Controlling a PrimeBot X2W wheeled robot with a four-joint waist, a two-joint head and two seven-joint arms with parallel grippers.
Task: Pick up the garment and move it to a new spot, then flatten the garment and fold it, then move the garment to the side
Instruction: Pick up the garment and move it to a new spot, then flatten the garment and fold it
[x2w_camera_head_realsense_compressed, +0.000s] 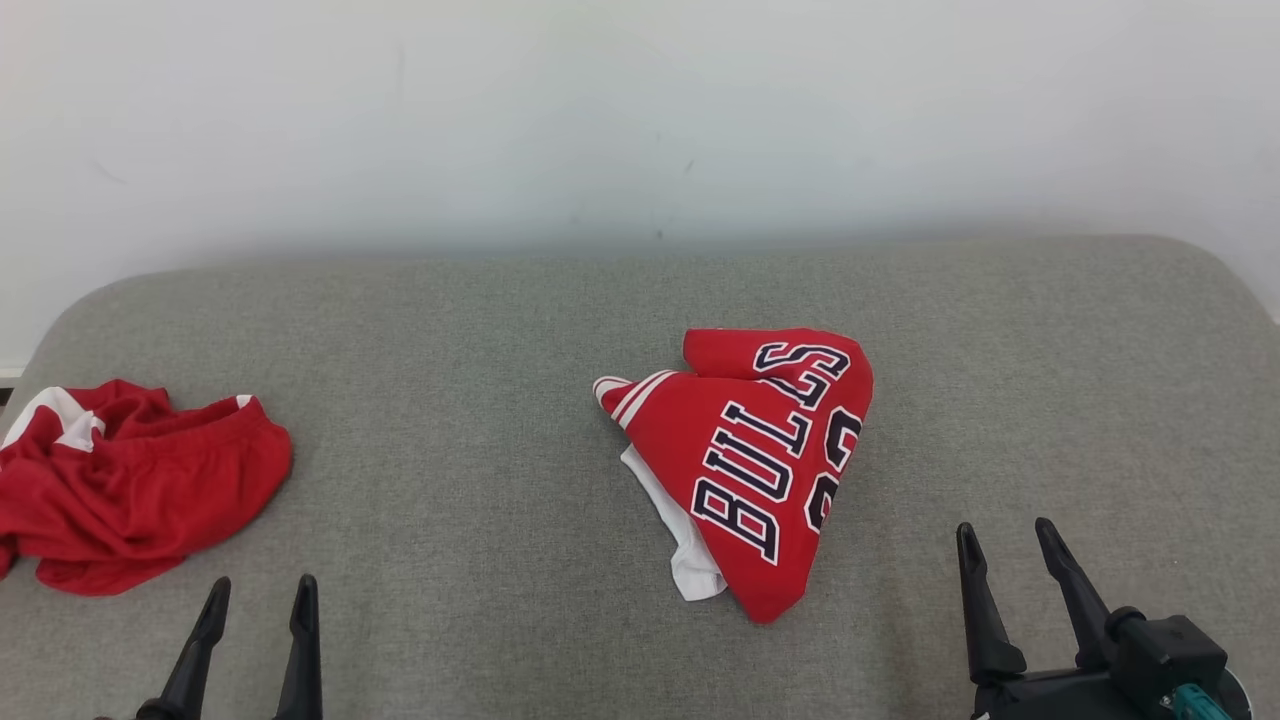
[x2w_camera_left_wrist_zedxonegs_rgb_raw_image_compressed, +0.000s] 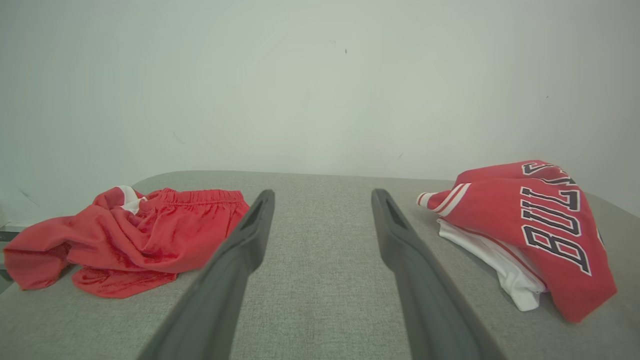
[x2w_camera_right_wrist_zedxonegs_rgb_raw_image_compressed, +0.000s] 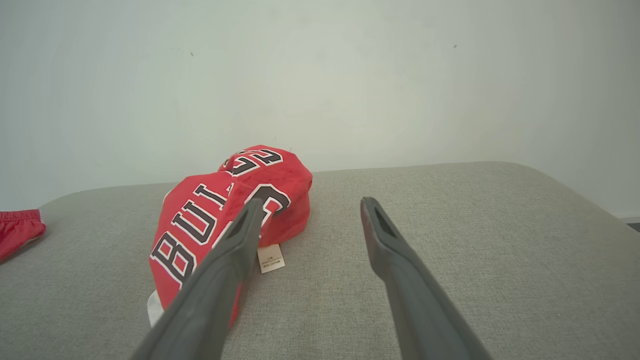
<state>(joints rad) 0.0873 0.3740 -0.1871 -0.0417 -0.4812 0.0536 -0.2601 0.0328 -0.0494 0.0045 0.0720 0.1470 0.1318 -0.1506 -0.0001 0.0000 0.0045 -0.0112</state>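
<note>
Left gripper (x2w_camera_head_realsense_compressed: 262, 585) and right gripper (x2w_camera_head_realsense_compressed: 1005, 528): fingers spread, empty. Send the right to the garment (x2w_camera_head_realsense_compressed: 760, 460) at its ten o'clock — pinch a raised fold.

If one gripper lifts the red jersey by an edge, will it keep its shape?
Probably floppy: the jersey lies in soft bunched folds, so it should unfold and hang. It likely drags rather than slides on the woven grey surface.

Grey fabric surface (x2w_camera_head_realsense_compressed: 480, 330) — bunched red garment (x2w_camera_head_realsense_compressed: 760, 460) near middle, red shorts (x2w_camera_head_realsense_compressed: 130, 490) at left.
</note>
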